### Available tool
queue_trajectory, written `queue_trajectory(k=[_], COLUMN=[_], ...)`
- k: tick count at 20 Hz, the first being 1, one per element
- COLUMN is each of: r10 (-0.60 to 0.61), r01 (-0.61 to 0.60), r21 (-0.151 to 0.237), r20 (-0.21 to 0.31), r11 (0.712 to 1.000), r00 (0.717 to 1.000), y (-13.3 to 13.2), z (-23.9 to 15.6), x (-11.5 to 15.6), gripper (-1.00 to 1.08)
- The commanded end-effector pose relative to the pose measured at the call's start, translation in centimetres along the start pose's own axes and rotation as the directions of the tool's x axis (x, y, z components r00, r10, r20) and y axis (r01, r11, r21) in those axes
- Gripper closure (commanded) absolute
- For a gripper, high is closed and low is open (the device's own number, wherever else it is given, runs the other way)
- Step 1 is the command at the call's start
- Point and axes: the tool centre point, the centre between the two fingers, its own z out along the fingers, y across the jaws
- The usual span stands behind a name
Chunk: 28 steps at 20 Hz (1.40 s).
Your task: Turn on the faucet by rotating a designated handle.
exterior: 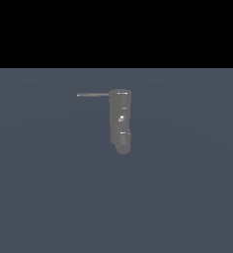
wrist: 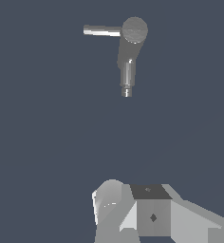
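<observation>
A small dull-grey cylindrical faucet (exterior: 120, 121), metallic-looking with a rounded lower end and light marks on its body, stands alone on a flat slate-blue floor (exterior: 187, 197) near the middle of the exterior view. Its handle (exterior: 93, 95), a thin straight grey rod, juts from the top toward that view's left, unobstructed. Pale, faceted arm parts (wrist: 152, 213) sit well apart in the wrist view; no fingertips show, so the pincer's state cannot be told.
</observation>
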Motion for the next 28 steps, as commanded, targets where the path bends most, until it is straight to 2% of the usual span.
queue_trajectory(k=[1, 9, 17, 22, 28], r10=[0.0, 0.033, 0.134, 0.23, 0.352], r01=[0.0, -0.033, -0.134, -0.23, -0.352], r21=[0.0, 0.001, 0.003, 0.005, 0.008], r20=[0.0, 0.001, 0.002, 0.004, 0.007], r11=[1.0, 0.999, 0.991, 0.973, 0.936], r00=[1.0, 0.999, 0.991, 0.973, 0.936], y=[0.0, -0.7, -2.8, -4.7, -7.0], z=[0.0, 0.6, 2.5, 4.3, 6.6], x=[0.0, 0.4, 1.9, 3.5, 5.8], gripper=[1.08, 1.08, 1.08, 1.08, 1.08])
